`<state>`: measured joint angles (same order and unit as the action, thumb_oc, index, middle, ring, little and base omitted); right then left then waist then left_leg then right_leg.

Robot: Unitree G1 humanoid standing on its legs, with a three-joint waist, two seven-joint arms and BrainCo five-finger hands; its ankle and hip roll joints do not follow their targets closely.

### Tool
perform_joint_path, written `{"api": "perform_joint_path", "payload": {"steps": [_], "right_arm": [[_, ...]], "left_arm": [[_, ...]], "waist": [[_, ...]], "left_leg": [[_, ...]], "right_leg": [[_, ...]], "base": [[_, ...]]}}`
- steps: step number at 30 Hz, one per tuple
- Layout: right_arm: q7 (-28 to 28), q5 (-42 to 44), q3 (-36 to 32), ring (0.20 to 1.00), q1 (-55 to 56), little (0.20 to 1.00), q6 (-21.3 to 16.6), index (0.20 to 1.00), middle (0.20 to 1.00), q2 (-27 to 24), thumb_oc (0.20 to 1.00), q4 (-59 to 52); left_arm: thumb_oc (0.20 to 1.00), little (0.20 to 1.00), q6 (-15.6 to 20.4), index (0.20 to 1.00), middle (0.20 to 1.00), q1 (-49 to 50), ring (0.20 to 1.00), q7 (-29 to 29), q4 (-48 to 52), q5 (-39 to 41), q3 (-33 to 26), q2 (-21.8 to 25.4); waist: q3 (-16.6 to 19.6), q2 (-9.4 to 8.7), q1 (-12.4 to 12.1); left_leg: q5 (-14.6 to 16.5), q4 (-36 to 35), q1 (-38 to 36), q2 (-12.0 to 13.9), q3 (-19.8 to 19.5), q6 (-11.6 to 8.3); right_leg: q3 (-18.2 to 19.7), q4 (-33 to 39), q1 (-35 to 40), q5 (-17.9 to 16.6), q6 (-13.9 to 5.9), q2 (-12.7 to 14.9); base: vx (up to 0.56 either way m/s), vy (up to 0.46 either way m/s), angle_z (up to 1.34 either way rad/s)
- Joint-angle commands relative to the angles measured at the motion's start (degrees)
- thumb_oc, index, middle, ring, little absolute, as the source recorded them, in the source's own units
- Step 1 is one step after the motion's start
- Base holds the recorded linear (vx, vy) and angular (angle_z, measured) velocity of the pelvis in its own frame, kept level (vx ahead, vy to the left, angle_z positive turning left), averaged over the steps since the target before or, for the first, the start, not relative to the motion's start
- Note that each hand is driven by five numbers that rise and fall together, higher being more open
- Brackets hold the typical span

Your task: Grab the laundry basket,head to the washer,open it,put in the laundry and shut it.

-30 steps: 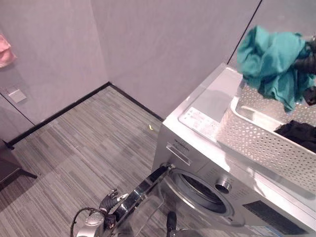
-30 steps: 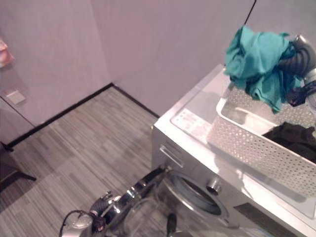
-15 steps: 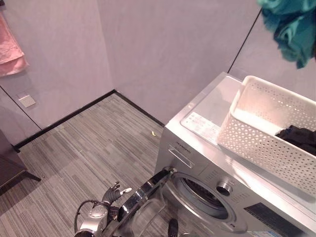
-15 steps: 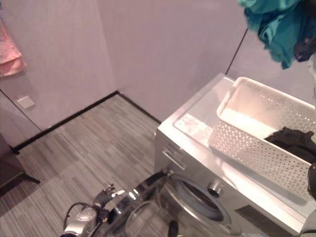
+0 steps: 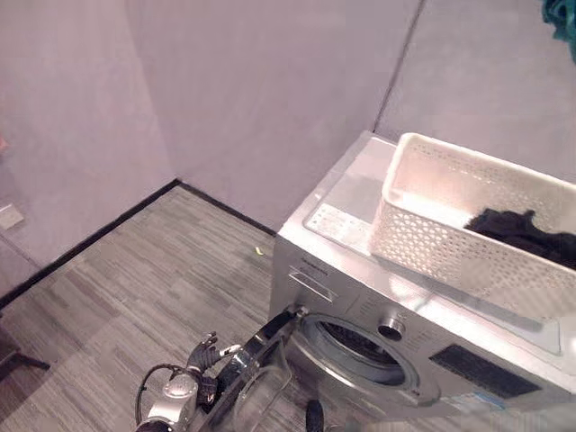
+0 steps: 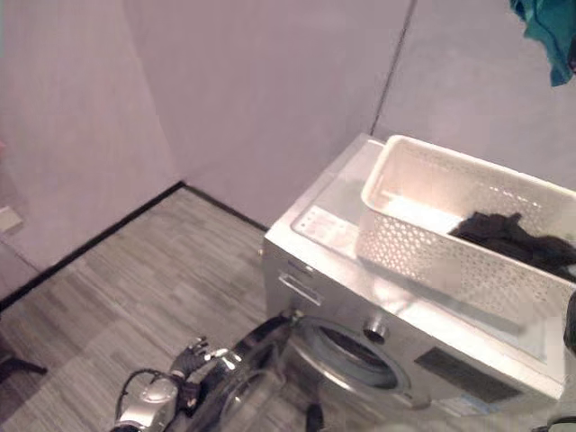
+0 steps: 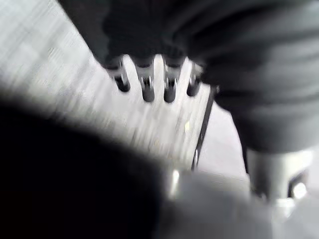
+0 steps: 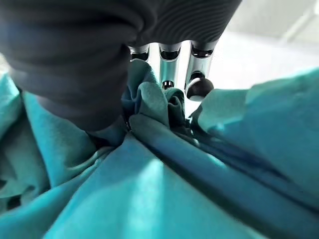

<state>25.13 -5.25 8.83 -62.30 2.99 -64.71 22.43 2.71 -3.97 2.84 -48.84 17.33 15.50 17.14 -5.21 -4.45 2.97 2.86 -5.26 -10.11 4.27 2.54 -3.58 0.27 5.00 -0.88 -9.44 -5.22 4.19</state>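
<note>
Right hand [image 8: 169,55] grips teal cloth [image 8: 149,189]; white basket [image 5: 423,234] on washer [image 5: 360,306] holds dark laundry [image 5: 517,232].

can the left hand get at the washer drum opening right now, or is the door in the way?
Probably yes. The door hangs swung wide open, leaving the drum opening bare. The left hand, open, sits low beside the door's outer edge, so it must come round the door first.

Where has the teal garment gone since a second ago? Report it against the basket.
Yes. The teal garment, gripped by the right hand, has risen from draping the white basket rim to well above it.
</note>
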Motion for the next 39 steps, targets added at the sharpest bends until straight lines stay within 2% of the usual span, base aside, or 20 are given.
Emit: {"api": "perform_joint_path", "payload": {"steps": [1,3,7,9,12,14,15,17,18,19,21,22,23,25,27,30,31,34,36,39], "right_arm": [[2.1,-4.5,-5.2,0.200,1.0,0.200,0.1,0.200,0.200,-4.3,0.200,-3.1],[1.8,-5.8,-8.0,0.200,4.6,0.200,0.4,0.200,0.200,-3.8,0.200,-5.0],[1.3,-12.6,-18.6,0.200,17.9,0.200,2.3,0.200,0.200,-3.2,0.200,-11.7],[0.9,-13.4,-22.3,0.200,22.0,0.200,2.6,0.200,0.200,-3.4,0.200,-13.2],[-0.3,-15.0,-31.8,0.200,33.7,0.200,3.2,0.200,0.200,-4.3,0.200,-16.0],[-0.6,-16.4,-36.7,0.200,40.9,0.200,3.5,0.200,0.200,-2.9,0.200,-17.8],[-1.4,-18.3,-38.8,0.200,45.3,0.200,3.9,0.200,0.200,-0.4,0.200,-20.0],[-2.3,-22.2,-41.2,0.200,51.8,0.200,3.8,0.200,0.200,6.2,0.200,-25.9],[-2.7,-22.6,-42.3,0.200,52.9,0.200,4.1,0.200,0.200,7.1,0.200,-27.1],[-3.1,-25.3,-42.8,0.200,57.7,0.200,3.5,0.200,0.200,14.0,0.200,-30.9],[-3.9,-26.4,-42.3,0.200,62.4,0.200,3.2,0.200,0.200,21.7,0.200,-33.6],[-4.0,-26.5,-42.4,0.200,62.6,0.200,3.2,0.200,0.200,21.8,0.200,-33.8],[-4.5,-26.2,-41.7,0.200,67.2,0.200,2.8,0.200,0.200,27.8,0.200,-34.8],[-5.3,-24.3,-40.5,0.200,71.9,0.200,2.5,0.200,0.200,32.6,0.200,-33.9],[-7.0,-20.7,-38.3,0.200,76.7,0.200,2.1,0.200,0.200,36.9,0.200,-31.7],[-8.5,-17.4,-35.4,0.200,79.1,0.200,1.8,0.200,0.200,39.2,0.200,-28.2],[-9.7,-11.9,-31.9,0.200,78.5,0.200,1.4,0.200,0.200,40.3,0.200,-23.2],[-12.3,-2.9,-24.8,0.200,76.7,0.200,-0.8,0.200,0.200,42.0,0.200,-12.7],[-14.9,0.5,-19.6,0.200,76.1,0.200,-1.0,0.200,0.200,43.3,0.200,-7.1],[-20.9,10.8,-7.3,0.200,75.5,0.200,-3.8,0.200,0.200,48.2,0.200,5.3]], "left_arm": [[1.000,1.000,2.9,1.000,1.000,-0.4,1.000,0.3,-2.0,-1.7,0.1,1.2],[1.000,1.000,2.9,1.000,1.000,0.3,1.000,0.1,-1.8,-1.8,-0.3,1.1],[1.000,1.000,2.7,1.000,1.000,2.8,1.000,-0.9,-1.8,-2.9,-2.2,0.1],[1.000,1.000,2.8,1.000,1.000,2.9,1.000,-1.1,-2.2,-3.3,-2.2,0.0],[1.000,1.000,2.6,1.000,1.000,4.0,1.000,-1.7,-3.5,-5.2,-3.8,0.0],[1.000,1.000,2.5,1.000,1.000,4.3,1.000,-1.6,-4.1,-5.6,-5.2,0.0],[1.000,1.000,2.2,1.000,1.000,4.7,1.000,-1.5,-3.9,-5.9,-6.4,0.1],[1.000,1.000,1.8,1.000,1.000,4.4,1.000,-0.9,-4.8,-6.1,-8.3,0.1],[1.000,1.000,1.8,1.000,1.000,4.3,1.000,-0.9,-4.8,-6.1,-8.1,0.5],[1.000,1.000,1.5,1.000,1.000,3.8,1.000,-0.1,-6.2,-5.9,-9.8,-0.2],[1.000,1.000,1.4,1.000,1.000,3.6,1.000,0.1,-7.0,-6.2,-10.5,-0.8],[1.000,1.000,1.4,1.000,1.000,3.7,1.000,0.1,-7.0,-6.2,-10.4,-0.7],[1.000,1.000,1.5,1.000,1.000,3.8,1.000,0.3,-7.5,-6.2,-11.0,-1.3],[1.000,1.000,1.6,1.000,1.000,4.0,1.000,0.5,-7.9,-6.1,-11.0,-1.4],[1.000,1.000,1.5,1.000,1.000,4.5,1.000,0.4,-7.2,-5.7,-11.0,-1.2],[1.000,1.000,1.7,1.000,1.000,4.8,1.000,0.5,-7.3,-4.9,-10.9,-1.0],[1.000,1.000,2.0,1.000,1.000,5.0,1.000,0.9,-7.8,-3.6,-11.0,-1.1],[1.000,1.000,2.4,1.000,1.000,4.8,1.000,1.0,-8.9,-1.5,-10.9,-1.1],[1.000,1.000,2.6,1.000,1.000,3.9,1.000,1.2,-10.4,-1.1,-10.4,-1.5],[1.000,1.000,3.5,1.000,1.000,1.5,1.000,1.7,-11.5,-1.5,-6.8,-2.9]], "waist": [[2.3,-2.13,-0.4],[2.3,-1.87,-0.2],[1.2,-1.07,2.4],[1.0,-1.50,2.7],[0.3,-1.76,4.4],[-0.2,-1.32,5.1],[-0.8,-1.02,5.3],[-1.6,0.15,4.7],[-1.5,-0.36,4.6],[-1.5,1.13,4.7],[-1.0,1.30,4.6],[-0.9,1.17,4.6],[-0.6,1.55,4.5],[0.1,1.53,4.2],[0.4,1.61,3.7],[1.2,0.87,3.1],[1.5,0.44,2.0],[1.8,0.73,1.3],[1.5,0.69,0.9],[0.2,0.41,-0.3]], "left_leg": [[9.9,6.6,-0.8,-0.9,1.1,5.80],[11.2,7.3,-1.4,-1.1,1.9,6.48],[13.3,8.2,-2.7,-3.3,5.2,8.82],[12.9,7.9,-2.8,-4.1,5.7,9.07],[12.5,6.6,-3.5,-5.9,7.1,10.13],[12.7,6.0,-4.0,-6.2,8.1,10.57],[12.5,5.9,-4.2,-6.2,8.8,10.63],[11.9,5.9,-3.8,-5.5,10.1,10.60],[11.4,5.9,-3.5,-5.6,9.9,10.39],[11.1,5.7,-2.6,-5.0,10.7,10.76],[9.9,5.6,-1.1,-4.7,10.8,10.70],[9.8,5.6,-1.0,-4.8,10.9,10.68],[8.8,5.4,0.6,-4.5,10.7,10.68],[7.7,5.0,1.9,-4.3,11.0,10.49],[6.8,4.8,3.3,-3.9,11.7,10.22],[6.3,5.0,4.6,-4.3,12.2,9.80],[5.5,4.7,5.8,-4.4,14.2,9.30],[4.5,3.7,6.7,-3.5,16.1,8.54],[3.6,3.2,7.4,-3.1,16.1,7.73],[1.3,1.7,8.9,-2.4,14.1,6.22]], "right_leg": [[5.5,-4.1,-3.3,3.0,-4.82,4.3],[6.5,-4.5,-3.4,3.1,-5.40,4.1],[10.3,-6.0,-5.4,1.2,-7.85,4.4],[11.1,-6.2,-6.1,0.3,-8.25,4.7],[11.8,-6.4,-7.6,-1.6,-9.02,5.5],[10.2,-6.7,-8.3,-1.7,-8.93,5.9],[8.3,-7.4,-8.9,-2.5,-8.73,6.4],[1.8,-8.7,-9.1,-1.1,-6.93,7.8],[1.5,-8.7,-9.2,-1.3,-6.64,8.0],[-2.9,-10.9,-8.2,1.4,-5.35,8.5],[-3.7,-13.1,-7.2,3.9,-4.41,8.2],[-3.7,-13.1,-7.3,3.9,-4.38,8.3],[-2.5,-15.9,-6.3,6.3,-4.04,7.4],[-1.6,-17.8,-5.5,8.3,-3.80,7.0],[-2.7,-19.9,-4.5,10.0,-3.59,7.1],[-4.9,-18.1,-1.8,11.2,-3.43,7.6],[-6.5,-14.6,-0.6,10.1,-3.94,8.4],[-6.5,-10.7,-0.4,9.5,-3.92,8.1],[-7.2,-8.5,0.2,9.6,-3.83,7.8],[-10.2,-4.9,1.8,9.8,-3.56,6.9]], "base": [[0.01,0.150,-0.52],[0.02,0.100,-0.56],[-0.06,0.174,-0.57],[-0.09,0.118,-0.45],[-0.11,0.124,-0.39],[-0.07,0.072,-0.35],[-0.07,0.030,-0.36],[-0.12,-0.003,-0.30],[-0.15,0.024,-0.40],[-0.15,0.003,-0.47],[-0.13,-0.009,-0.33],[-0.10,-0.038,-0.13],[-0.08,-0.030,-0.16],[-0.11,-0.061,-0.09],[-0.09,-0.084,-0.19],[-0.07,-0.085,-0.06],[-0.11,-0.125,-0.01],[-0.06,-0.106,-0.63],[-0.06,-0.090,-0.29],[-0.08,-0.082,0.28]]}}
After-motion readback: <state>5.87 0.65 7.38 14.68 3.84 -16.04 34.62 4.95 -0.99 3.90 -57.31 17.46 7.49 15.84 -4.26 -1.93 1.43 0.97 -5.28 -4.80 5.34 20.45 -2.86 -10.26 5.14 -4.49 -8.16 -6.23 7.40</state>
